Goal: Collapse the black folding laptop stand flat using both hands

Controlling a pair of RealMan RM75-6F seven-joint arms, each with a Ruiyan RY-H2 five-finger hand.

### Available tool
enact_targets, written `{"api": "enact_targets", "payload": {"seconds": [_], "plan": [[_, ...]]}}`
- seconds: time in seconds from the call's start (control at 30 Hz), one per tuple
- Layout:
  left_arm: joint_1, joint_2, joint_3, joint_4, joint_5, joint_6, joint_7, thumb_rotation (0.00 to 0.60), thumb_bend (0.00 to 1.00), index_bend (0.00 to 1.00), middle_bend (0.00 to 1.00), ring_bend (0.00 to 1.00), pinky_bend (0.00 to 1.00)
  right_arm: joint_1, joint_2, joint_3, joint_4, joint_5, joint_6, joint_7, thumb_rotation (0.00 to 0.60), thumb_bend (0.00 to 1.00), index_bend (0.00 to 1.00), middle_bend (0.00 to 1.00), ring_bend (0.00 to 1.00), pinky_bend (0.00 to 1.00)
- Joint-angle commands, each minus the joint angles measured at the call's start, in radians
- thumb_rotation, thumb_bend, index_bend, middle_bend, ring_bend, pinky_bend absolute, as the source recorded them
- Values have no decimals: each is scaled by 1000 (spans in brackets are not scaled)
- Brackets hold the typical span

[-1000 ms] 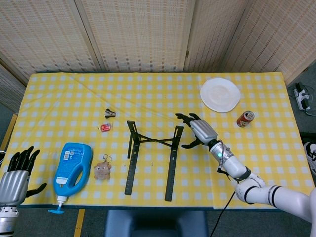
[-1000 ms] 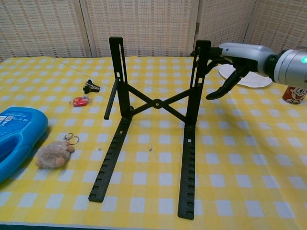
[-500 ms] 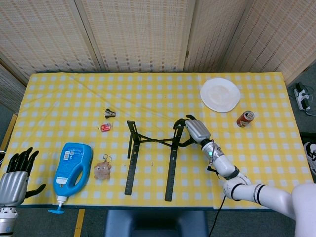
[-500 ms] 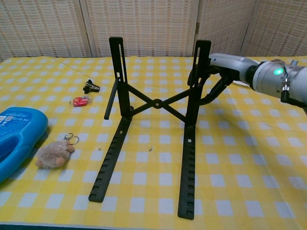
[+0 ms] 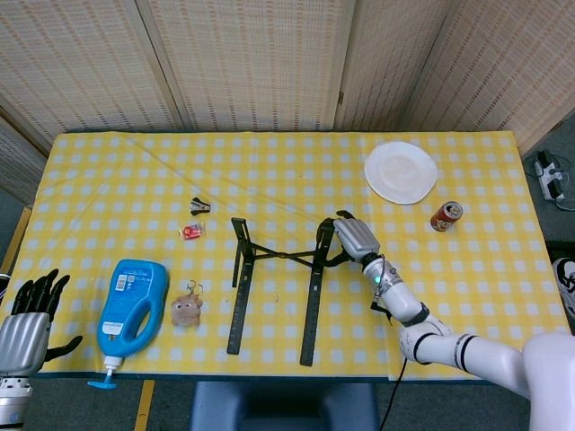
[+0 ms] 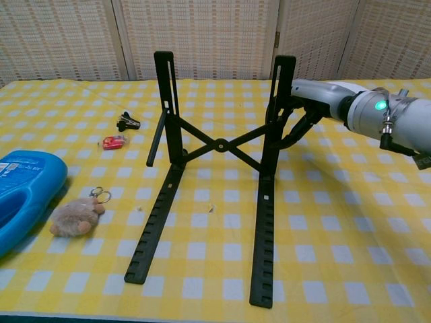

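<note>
With the right robot hand [image 6: 306, 108] wrapped around the right upright of the laptop stand [image 6: 215, 145], mid-surface, and the left robot hand [image 5: 31, 319] spread empty at the near-left edge, the left should brace the other upright before both fold inward together.

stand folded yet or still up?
Still up: the laptop stand has both rear arms upright and its cross brace spread; right robot hand grips one arm.

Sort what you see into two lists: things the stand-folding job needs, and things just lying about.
Job: black laptop stand; right hand gripping its right upright; left hand, idle.

Lying about: blue bottle, plush keyring, binder clip, red packet, plate, can.
</note>
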Motion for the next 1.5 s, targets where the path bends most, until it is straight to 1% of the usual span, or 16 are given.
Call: {"api": "enact_targets", "payload": {"seconds": [0.03, 0.33, 0.57, 0.77, 0.87, 0.97, 1.0, 1.07, 1.23, 1.27, 1.33, 1.5], "plan": [[1, -1, 0, 2, 0, 1, -2, 600, 90, 0, 6, 56, 0, 0, -4, 1, 0, 4, 3, -9, 600, 213, 549, 402, 383, 109], [1, -5, 1, 8, 2, 0, -7, 600, 90, 0, 5, 55, 0, -3, -3, 5, -11, 22, 12, -38, 600, 308, 666, 449, 418, 116], [-1, -8, 2, 11, 2, -5, -7, 600, 90, 0, 6, 55, 0, -4, -1, 7, -16, 35, 11, -56, 600, 329, 695, 464, 428, 116], [-3, -10, 1, 12, 1, -9, -6, 600, 90, 0, 5, 55, 0, 0, -4, 9, -8, 41, 6, -66, 600, 435, 705, 479, 443, 116], [-3, -10, 1, 12, 0, -10, -6, 600, 90, 0, 5, 55, 0, 3, -7, 11, -2, 44, 2, -70, 600, 462, 708, 482, 446, 117], [-4, -10, -1, 12, -3, -10, -6, 600, 89, 0, 6, 55, 0, 6, 2, 10, -9, 46, -14, -70, 600, 463, 704, 477, 446, 117], [-5, -10, -2, 12, -2, -11, -5, 600, 89, 0, 6, 55, 0, 7, 13, 8, -17, 45, -26, -68, 600, 462, 677, 467, 440, 117], [-9, -8, -2, 12, 2, -14, -3, 600, 89, 0, 5, 55, 0, 7, 34, 7, -35, 43, -42, -61, 600, 463, 563, 427, 415, 116], [-39, 8, -14, 1, 26, -30, -6, 600, 90, 0, 6, 55, 0, -2, 114, 3, -112, 23, -73, -40, 600, 462, 141, 260, 309, 106], [-47, 12, -17, -2, 31, -36, -12, 600, 90, 0, 6, 55, 0, -5, 128, 3, -128, 19, -73, -37, 600, 462, 83, 235, 292, 105], [-70, 20, -26, -8, 42, -54, -29, 600, 89, 0, 5, 55, 0, -14, 157, 5, -163, 5, -63, -26, 600, 462, 16, 201, 269, 105], [-137, 31, -48, -11, 52, -128, -107, 600, 91, 0, 5, 56, 0, -39, 218, 9, -241, -36, -42, 15, 600, 462, 0, 181, 254, 105]]}}
